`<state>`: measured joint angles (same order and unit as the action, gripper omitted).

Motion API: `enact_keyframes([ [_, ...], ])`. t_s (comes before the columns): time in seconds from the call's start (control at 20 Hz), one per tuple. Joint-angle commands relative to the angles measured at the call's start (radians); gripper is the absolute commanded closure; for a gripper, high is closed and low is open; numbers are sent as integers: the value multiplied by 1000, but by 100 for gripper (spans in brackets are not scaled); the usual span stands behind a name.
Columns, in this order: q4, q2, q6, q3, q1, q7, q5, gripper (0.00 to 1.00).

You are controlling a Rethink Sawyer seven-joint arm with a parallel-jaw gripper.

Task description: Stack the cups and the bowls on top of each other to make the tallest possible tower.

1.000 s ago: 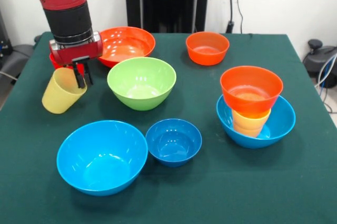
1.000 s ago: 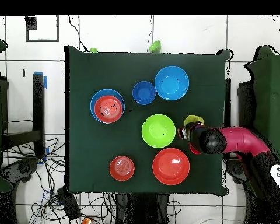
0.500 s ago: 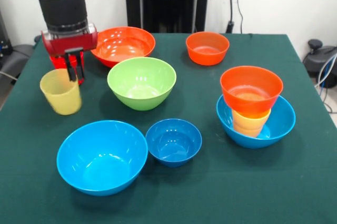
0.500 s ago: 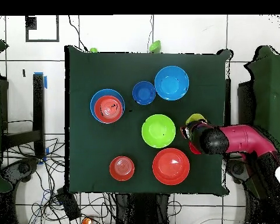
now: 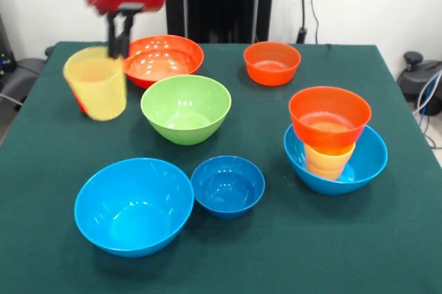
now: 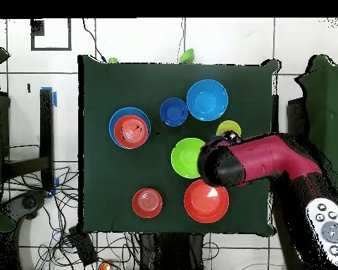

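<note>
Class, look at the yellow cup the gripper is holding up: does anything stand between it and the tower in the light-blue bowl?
Yes. The green bowl sits on the table between the yellow cup, held in the gripper, and the tower. The cup looks lifted above the bowl's rim, so it should probably pass over.

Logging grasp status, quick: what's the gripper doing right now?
Gripper: shut on the yellow cup at its rim, held clear of the table.
</note>
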<state>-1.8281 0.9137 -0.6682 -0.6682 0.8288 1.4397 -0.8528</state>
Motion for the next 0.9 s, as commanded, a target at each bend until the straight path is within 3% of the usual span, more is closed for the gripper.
enact_keyframes([
  [0.05, -122, 192, -170, 83, -156, 82, 39, 100],
  [0.65, -92, 306, -318, 232, -469, 312, 17, 100],
  [0.9, -46, 318, -407, 268, -580, 392, 61, 100],
])
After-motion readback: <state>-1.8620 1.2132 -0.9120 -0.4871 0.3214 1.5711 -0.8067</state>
